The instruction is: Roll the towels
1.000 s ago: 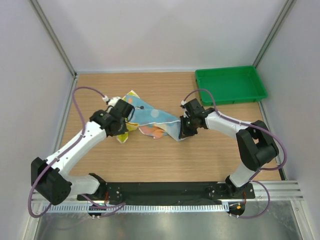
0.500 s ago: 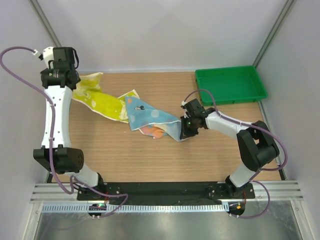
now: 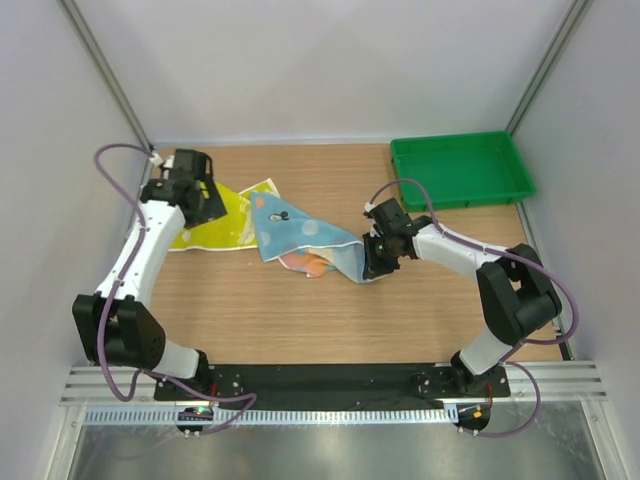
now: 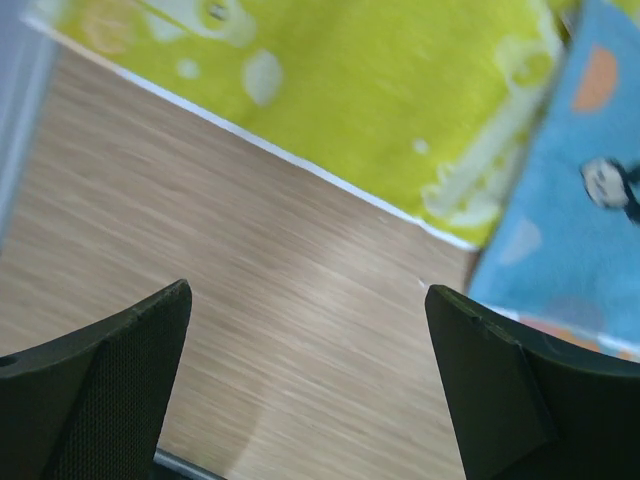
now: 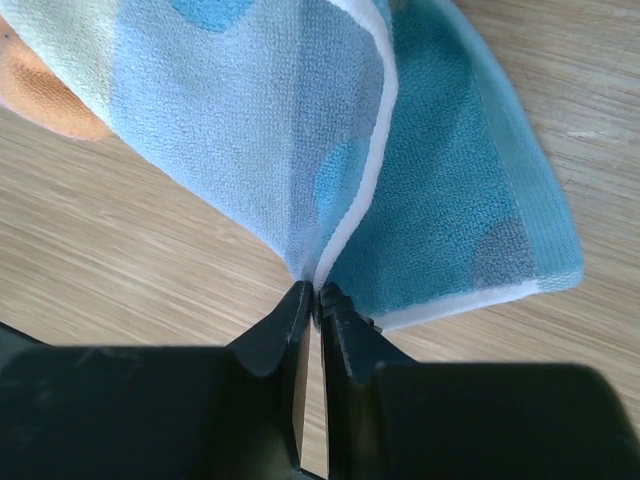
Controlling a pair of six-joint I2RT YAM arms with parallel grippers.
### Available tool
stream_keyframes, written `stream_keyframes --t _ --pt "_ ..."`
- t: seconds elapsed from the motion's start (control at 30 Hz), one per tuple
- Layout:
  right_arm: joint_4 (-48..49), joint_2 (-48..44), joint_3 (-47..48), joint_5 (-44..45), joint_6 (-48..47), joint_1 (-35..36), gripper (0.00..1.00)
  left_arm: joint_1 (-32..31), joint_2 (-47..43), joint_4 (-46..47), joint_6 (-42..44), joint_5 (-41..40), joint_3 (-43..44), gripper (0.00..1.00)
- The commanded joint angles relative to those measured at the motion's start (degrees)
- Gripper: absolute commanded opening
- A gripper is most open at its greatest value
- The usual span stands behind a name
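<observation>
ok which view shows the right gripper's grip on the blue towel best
The right wrist view: the right gripper is close up, jaws pinching a fold of the blue towel. The top external view shows it at the towel's right end, the pinch too small to see. The left wrist view catches parts of both towels, but not the grip.

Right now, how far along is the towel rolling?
Early days: neither towel is rolled. Done: the yellow towel lies spread flat, with the left gripper open by it, holding nothing. In hand: the right gripper pinches an edge of the blue towel, which lies rumpled. Left: flattening it, then rolling both.
</observation>
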Motion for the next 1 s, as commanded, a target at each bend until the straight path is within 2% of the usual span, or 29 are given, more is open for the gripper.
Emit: stream_keyframes --t 0.0,0.03,0.13,0.27,0.5,0.63,0.77,0.97 --pt "-1.79 -1.21 1.94 1.53 -1.25 0.19 0.17 -7.53 -0.92 8.22 -2.88 9.31 -5.12 0.99" --pt "-2.14 -1.3 2.11 1.79 -1.43 0.28 0.23 -9.12 -0.82 10.05 -3.42 9.74 -6.53 0.98" --pt "-3.46 -2.0 2.2 3.46 -2.31 0.19 0.3 -13.78 0.48 13.14 -5.87 12.74 -11.1 0.97" --pt "-4.69 -2.97 1.59 4.78 -3.01 0.19 0.34 -14.05 4.88 14.98 -7.29 9.4 -11.74 1.0" --pt "-6.89 -5.34 0.97 6.63 -3.63 0.19 0.42 -12.65 16.22 10.25 -6.58 1.23 -1.64 1.0" --pt "-7.59 -5.17 1.23 7.24 -4.07 0.28 0.43 -10.19 21.58 6.65 -7.64 -3.07 0.92 0.99" --pt "-7.42 -4.03 1.67 7.07 -4.42 0.19 0.44 -8.96 25.36 7.16 -7.03 0.23 1.1 0.95" --pt "-7.15 -1.83 2.9 6.54 -4.68 0.19 0.45 -8.96 30.37 8.84 -6.32 3.86 1.45 0.99"
